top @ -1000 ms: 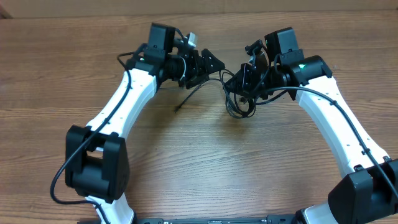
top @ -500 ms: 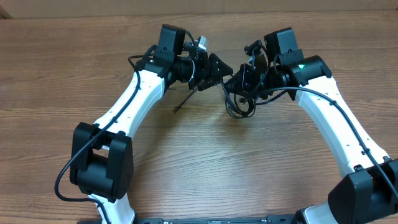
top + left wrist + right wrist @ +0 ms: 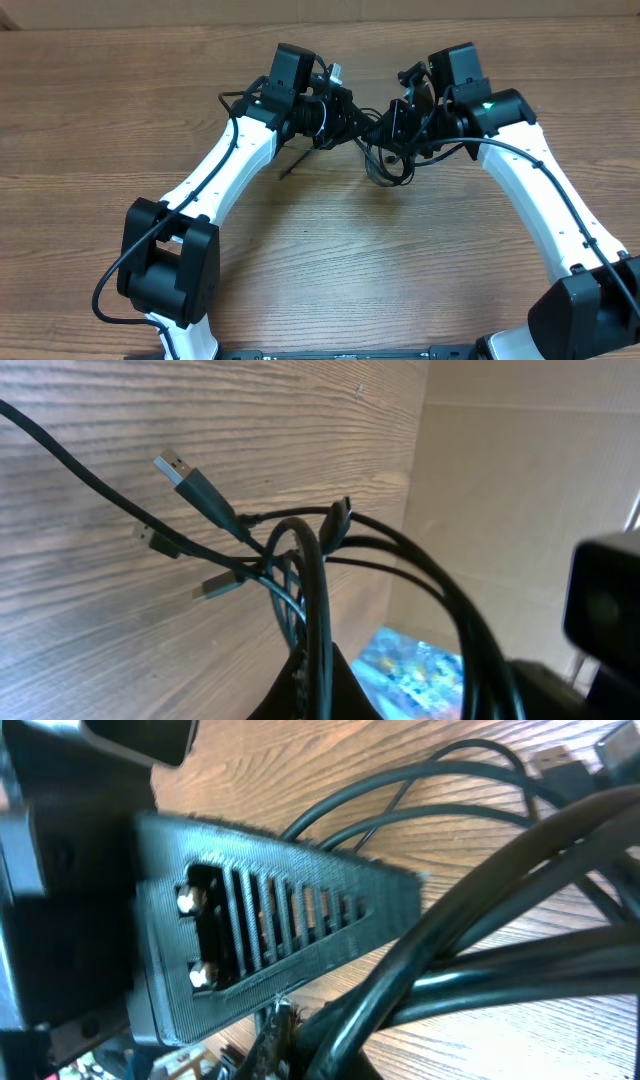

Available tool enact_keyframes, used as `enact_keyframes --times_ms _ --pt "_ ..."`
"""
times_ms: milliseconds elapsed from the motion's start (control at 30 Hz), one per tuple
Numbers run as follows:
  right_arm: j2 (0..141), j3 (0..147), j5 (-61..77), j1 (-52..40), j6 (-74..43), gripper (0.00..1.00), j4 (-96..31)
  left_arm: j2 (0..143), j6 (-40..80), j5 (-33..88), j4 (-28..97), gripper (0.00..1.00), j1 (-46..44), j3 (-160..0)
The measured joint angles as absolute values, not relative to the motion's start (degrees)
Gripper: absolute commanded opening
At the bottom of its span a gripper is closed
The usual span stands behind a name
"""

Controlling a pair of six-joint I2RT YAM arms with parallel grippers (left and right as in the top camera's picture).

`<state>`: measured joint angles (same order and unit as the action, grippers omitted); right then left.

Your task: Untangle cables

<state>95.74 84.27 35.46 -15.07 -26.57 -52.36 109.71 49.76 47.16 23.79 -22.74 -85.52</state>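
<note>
Wood-grain table (image 3: 320, 270) fills the overhead shot, and both arms reach toward the upper middle of the frame so they nearly meet nose to nose. The left gripper (image 3: 362, 122) and right gripper (image 3: 393, 126) sit just beside each other there. The cables (image 3: 385, 165) hang as a black looped clump right below them, closer to the right one. One loose strand (image 3: 292, 168) trails down-left from the clump and ends on the wood under the left arm's wrist. From this high up I can't really make out the jaws. The left wrist cam is way clearer: the fingers (image 3: 300, 695) show as a dark wedge at bottom centre, pinched together with the cables running straight into them, so that side is clamped on the bundle. Above that the cords fan out over the table. A silver-tipped USB plug (image 3: 172, 465) sits in the upper left with a couple more plugs below it, and a cardboard wall (image 3: 520, 480) fills the right. The right wrist cam is super close and a bit blurry. Thick cables sweep across the right half down to bottom centre, where the fingertips look closed on them. A slotted black plate (image 3: 290, 940) with two screws covers the left half, and I can't tell which arm it belongs to.
</note>
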Motion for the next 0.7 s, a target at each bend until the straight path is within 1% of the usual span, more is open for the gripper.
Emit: enact_keyframes --times_ms 133,267,367,400,533,600,700 --pt "95.7 84.3 41.3 -11.4 -27.2 0.04 -48.5 109.7 42.3 45.5 30.5 0.04 -21.7 -85.6" --pt "95.7 84.5 53.1 -6.1 -28.3 0.04 -42.5 109.7 34.0 38.1 40.8 0.04 -20.1 -85.6" --pt "95.7 84.5 56.5 -4.2 -29.3 0.04 -42.7 109.7 28.5 33.3 44.6 0.05 -19.7 -85.6" --pt "95.7 84.5 56.5 -3.1 -29.9 0.04 -44.5 109.7 26.5 31.8 45.3 0.04 -19.8 -85.6" --pt "95.7 85.3 50.6 -0.4 -30.4 0.04 -50.5 109.7 21.9 27.4 46.3 0.05 -19.4 -85.6" --pt "95.7 85.6 43.2 0.8 -31.3 0.04 -55.3 109.1 20.6 24.9 46.6 0.05 -18.9 -85.6" --pt "95.7 85.6 33.9 0.7 -32.8 0.04 -58.9 106.6 20.3 21.5 48.1 0.04 -17.8 -85.5"
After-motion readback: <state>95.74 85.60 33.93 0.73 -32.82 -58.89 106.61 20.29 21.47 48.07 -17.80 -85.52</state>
